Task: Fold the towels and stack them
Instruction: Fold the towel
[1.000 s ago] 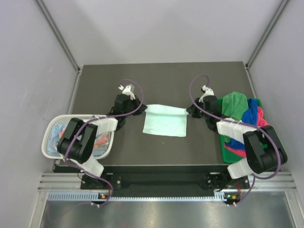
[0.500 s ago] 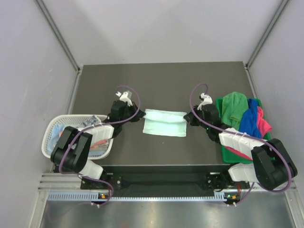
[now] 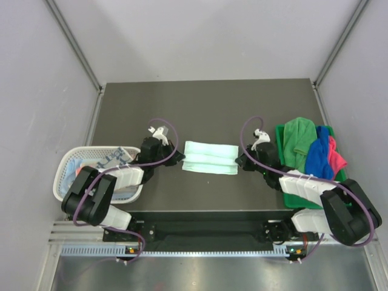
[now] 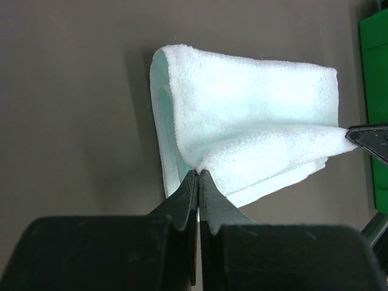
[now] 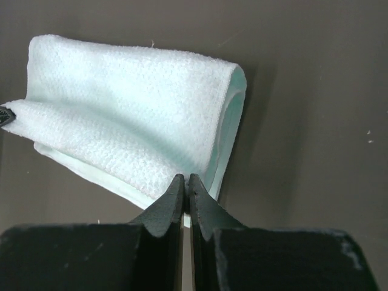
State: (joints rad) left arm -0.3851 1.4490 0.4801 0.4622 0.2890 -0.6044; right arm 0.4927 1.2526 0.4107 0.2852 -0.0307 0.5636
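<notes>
Mid-table on the dark grey tabletop [image 3: 206, 103], between the arms, lies the pale mint terry cloth towel [image 3: 210, 157]. The left gripper [image 4: 198, 176] and right gripper [image 5: 186, 179] are each pinched closed on a towel corner at opposite ends. Since a second ago both have drawn nearer their bases. The towel, partly lifted then, is now doubled over, with a rounded fold along its far side.

Both arms stretch low toward mid-frame. Left end effector [image 3: 180, 159] and right end effector [image 3: 240, 161] face each other, jaws pinched shut.
</notes>
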